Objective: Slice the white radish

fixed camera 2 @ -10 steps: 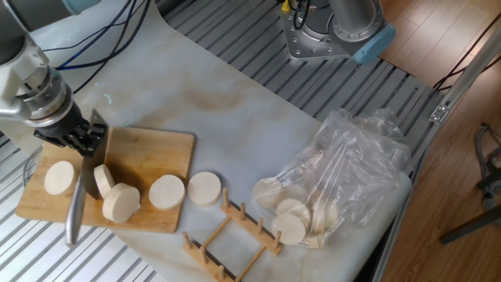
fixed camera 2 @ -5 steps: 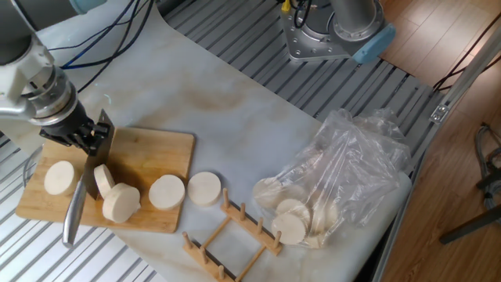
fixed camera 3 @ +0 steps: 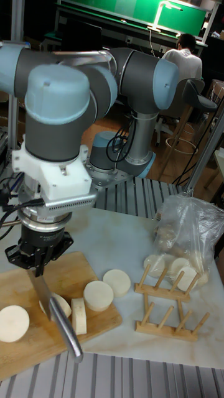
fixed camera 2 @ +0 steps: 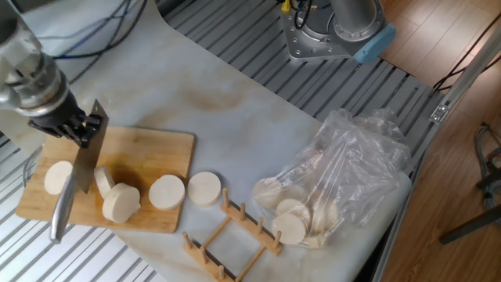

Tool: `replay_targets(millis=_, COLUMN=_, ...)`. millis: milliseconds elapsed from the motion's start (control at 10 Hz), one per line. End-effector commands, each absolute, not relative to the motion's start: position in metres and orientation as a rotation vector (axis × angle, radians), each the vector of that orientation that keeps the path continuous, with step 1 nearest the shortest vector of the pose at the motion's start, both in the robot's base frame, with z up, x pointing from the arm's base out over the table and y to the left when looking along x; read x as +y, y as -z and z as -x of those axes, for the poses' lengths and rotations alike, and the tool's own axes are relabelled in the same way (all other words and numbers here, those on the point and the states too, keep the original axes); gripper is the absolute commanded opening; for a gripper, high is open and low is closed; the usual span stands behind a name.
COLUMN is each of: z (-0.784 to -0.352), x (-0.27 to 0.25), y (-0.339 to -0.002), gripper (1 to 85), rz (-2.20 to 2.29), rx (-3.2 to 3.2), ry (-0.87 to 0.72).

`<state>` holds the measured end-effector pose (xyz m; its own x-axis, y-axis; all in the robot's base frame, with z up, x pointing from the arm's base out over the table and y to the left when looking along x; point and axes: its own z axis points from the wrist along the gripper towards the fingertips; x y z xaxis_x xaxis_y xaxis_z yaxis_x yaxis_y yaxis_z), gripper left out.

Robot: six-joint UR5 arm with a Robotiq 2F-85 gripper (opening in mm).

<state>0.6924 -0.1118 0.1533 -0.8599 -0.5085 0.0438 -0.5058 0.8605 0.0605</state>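
The big grey arm leans over the white-covered table [fixed camera 2: 235,102], and the chief risk from here, as I judge it, is the knife [fixed camera 2: 66,196] coming down off line: its blade hangs tilted over the left part of the bamboo cutting board [fixed camera 2: 149,149], and the radish pieces under it are short and loose, so a skewed stroke could push a piece sideways or roll it off the board's near edge instead of cutting it. What is left of the white radish [fixed camera 2: 120,202] lies as a stubby chunk near the board's front edge, with a thin slice [fixed camera 2: 102,179] leaning just beside it and a lone disc [fixed camera 2: 59,177] near the board's left end. One more round disc [fixed camera 2: 167,191] overlaps the board's right edge and another [fixed camera 2: 204,188] lies on the table just beside it, close to the wooden rack [fixed camera 2: 235,235]; a shove along the row could knock them on towards it. The clear plastic bag [fixed camera 2: 344,164] of pale slices sits well apart by the table's right edge and looks safe. A slipping grip would be the other worry: the gripper [fixed camera 2: 69,128] has its jaws closed narrowly on the knife's blade, silver handle slanting down and forward, and from the tall view the hold [fixed camera 3: 41,252] looks firm, though I cannot tell how tightly.
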Motion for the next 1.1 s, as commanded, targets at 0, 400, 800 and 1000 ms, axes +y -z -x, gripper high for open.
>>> replay_targets(millis=0, z=-0.683, x=-0.066, y=-0.202, gripper=1.3, rz=-0.686, rx=-2.976, ry=0.183)
replay_targets(millis=400, z=-0.661, x=0.019, y=-0.246, gripper=1.3, rz=-0.404, rx=-3.004, ry=0.156)
replay_targets(millis=800, z=-0.646, x=0.077, y=-0.238, gripper=1.3, rz=-0.22, rx=-3.017, ry=0.167)
replay_targets(millis=1000, z=-0.627, x=0.098, y=-0.235, gripper=1.3, rz=-0.096, rx=-2.981, ry=0.166)
